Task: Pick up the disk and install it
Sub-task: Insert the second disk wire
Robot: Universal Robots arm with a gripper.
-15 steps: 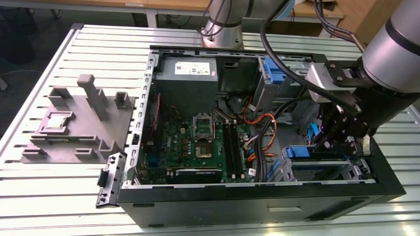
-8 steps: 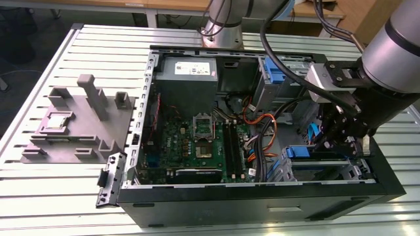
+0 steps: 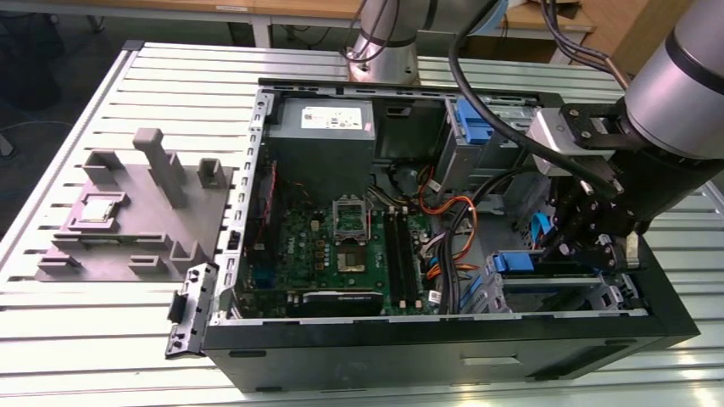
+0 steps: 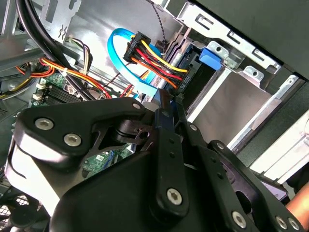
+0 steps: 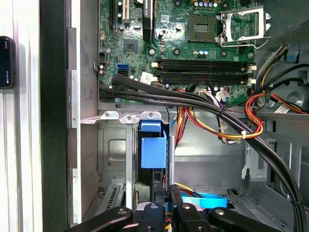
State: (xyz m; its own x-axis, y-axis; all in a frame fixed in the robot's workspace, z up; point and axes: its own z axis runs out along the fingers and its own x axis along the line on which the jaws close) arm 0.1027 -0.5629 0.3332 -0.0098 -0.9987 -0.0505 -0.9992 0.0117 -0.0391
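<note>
"DELL" can be read on the motherboard. The power supply (image 3: 325, 119), at the far end of the computer case (image 3: 453, 356) beyond the motherboard (image 3: 339, 246), carries a white sticker whose lettering is too small to make out.

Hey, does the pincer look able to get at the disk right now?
Probably yes. In the first wrist view the pincer sits right at the edge of the disk, which stands in the drive bay, with nothing between them. The cables pass beyond the disk, not across the way.
</note>
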